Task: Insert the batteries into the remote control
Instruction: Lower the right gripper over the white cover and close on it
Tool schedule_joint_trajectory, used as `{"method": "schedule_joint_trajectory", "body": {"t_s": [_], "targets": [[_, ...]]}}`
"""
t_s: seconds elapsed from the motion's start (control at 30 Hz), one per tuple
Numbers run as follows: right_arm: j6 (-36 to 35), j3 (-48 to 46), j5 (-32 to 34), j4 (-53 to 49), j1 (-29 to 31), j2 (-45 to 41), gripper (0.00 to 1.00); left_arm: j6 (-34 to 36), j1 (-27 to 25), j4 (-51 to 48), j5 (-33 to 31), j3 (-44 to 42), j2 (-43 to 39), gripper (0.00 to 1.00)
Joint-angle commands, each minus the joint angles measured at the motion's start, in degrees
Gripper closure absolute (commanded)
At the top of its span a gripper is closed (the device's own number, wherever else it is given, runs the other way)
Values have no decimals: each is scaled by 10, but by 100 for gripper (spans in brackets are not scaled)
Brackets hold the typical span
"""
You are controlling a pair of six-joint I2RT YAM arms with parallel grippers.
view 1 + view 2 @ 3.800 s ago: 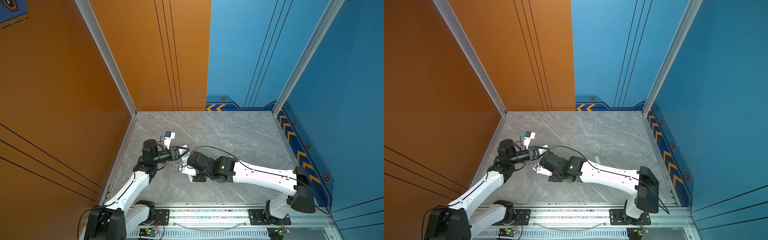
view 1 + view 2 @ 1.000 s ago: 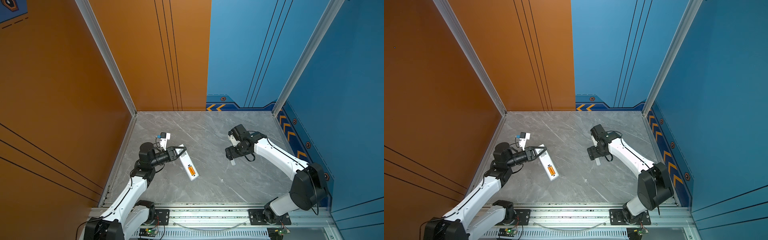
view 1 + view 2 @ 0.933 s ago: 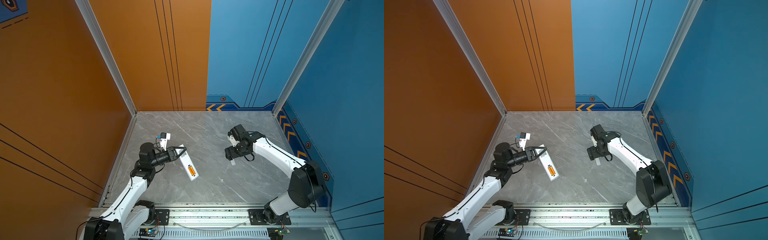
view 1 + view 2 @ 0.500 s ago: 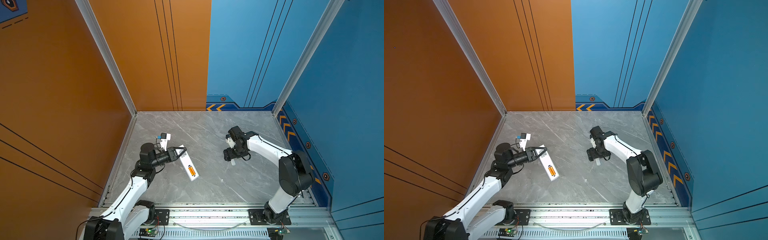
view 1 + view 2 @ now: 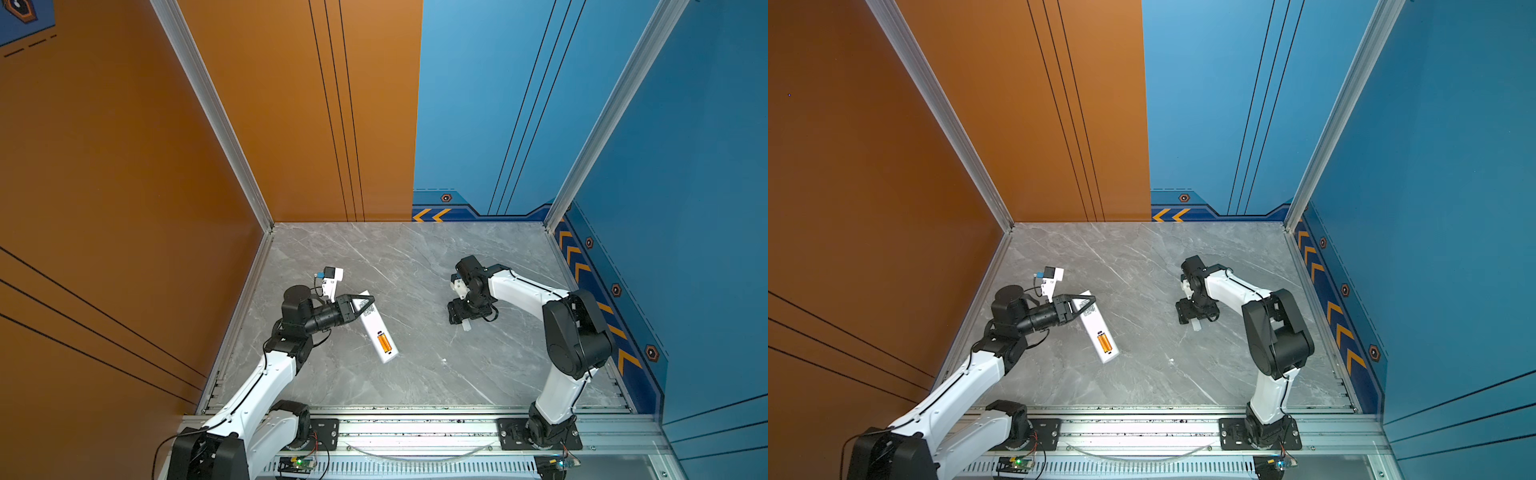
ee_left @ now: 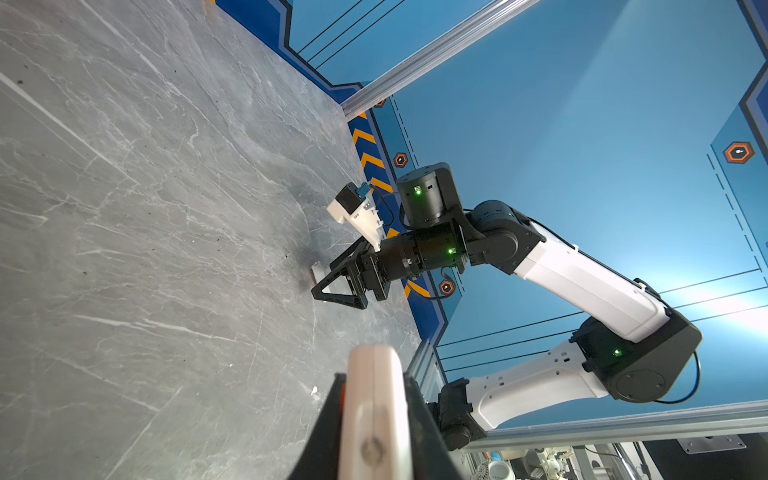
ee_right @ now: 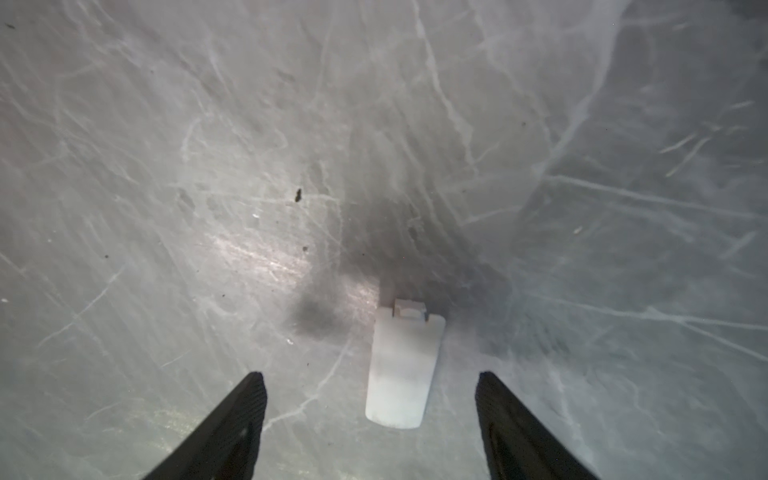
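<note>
Our right gripper (image 7: 370, 415) hangs low over the grey marble tabletop (image 7: 166, 166) with its jaws spread and empty, and the battery cover (image 7: 401, 365) lies flat between them, its latch tab pointing away from the wrist. We judge the step in hand to be picking up this cover so the compartment can be closed. The plate is thin and flat on the stone, so we want the fingertips (image 7: 249, 390) right down at the surface, level with each other, and closing evenly on the two long edges. In the right wrist view it sits nearer one jaw than the other, so we should centre first or it may skid or tip.

Farther across the table, our left gripper (image 5: 360, 302) is clamped on one end of the remote control (image 5: 376, 328), which is held well above the table, back up, at a slant. Both orange batteries (image 5: 384, 342) sit side by side in the open compartment near its free end, seen in both top views. We should hold that grip steady so the remote does not shift when the cover arrives.
</note>
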Motion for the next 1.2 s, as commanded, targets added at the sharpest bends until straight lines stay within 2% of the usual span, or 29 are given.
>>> {"method": "schedule_joint_trajectory", "body": {"t_s": [0.0, 0.17, 1.17], "targets": [[-6, -4, -6, 12, -4, 8, 24, 13, -3, 6, -2, 0, 1, 100], [-5, -5, -1, 17, -4, 12, 26, 12, -3, 6, -2, 2, 1, 100], [-2, 6, 40, 26, 1, 43, 55, 1, 4, 21, -1, -3, -1, 100]]}}
